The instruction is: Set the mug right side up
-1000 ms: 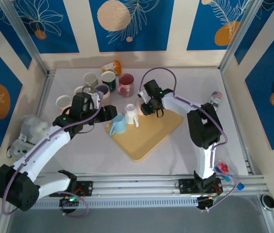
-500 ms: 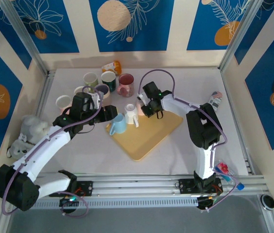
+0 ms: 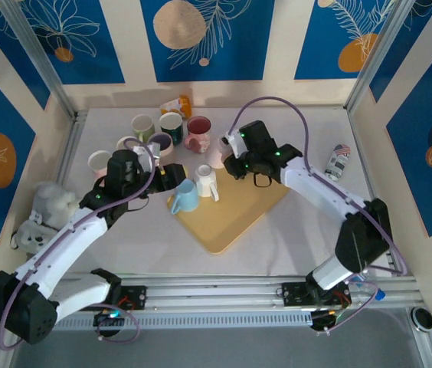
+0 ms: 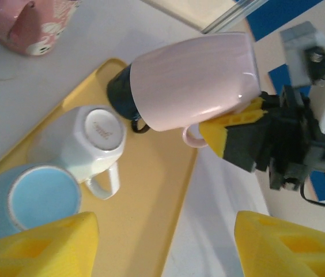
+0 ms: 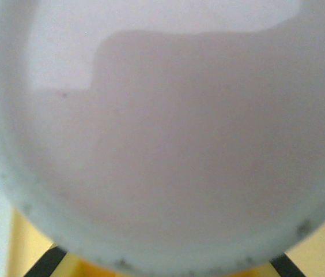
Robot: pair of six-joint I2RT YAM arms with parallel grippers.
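The pale grey table (image 3: 277, 238) carries a flat yellow rectangular tray (image 3: 235, 218) near its middle, turned cornerwise. Toward the back left stands a cluster of ceramic mugs: a white mug with green markings (image 3: 142, 125), a dark green mug with a white inside (image 3: 171, 123), a dark pink mug (image 3: 198, 133), a purple-lined mug (image 3: 160, 142), and a white mug with a pink inside (image 3: 99, 162). An orange bottle (image 3: 178, 104) lies behind them. A small patterned can (image 3: 338, 161) lies at the right, and a fluffy grey-white plush toy (image 3: 54, 201) at the left edge.
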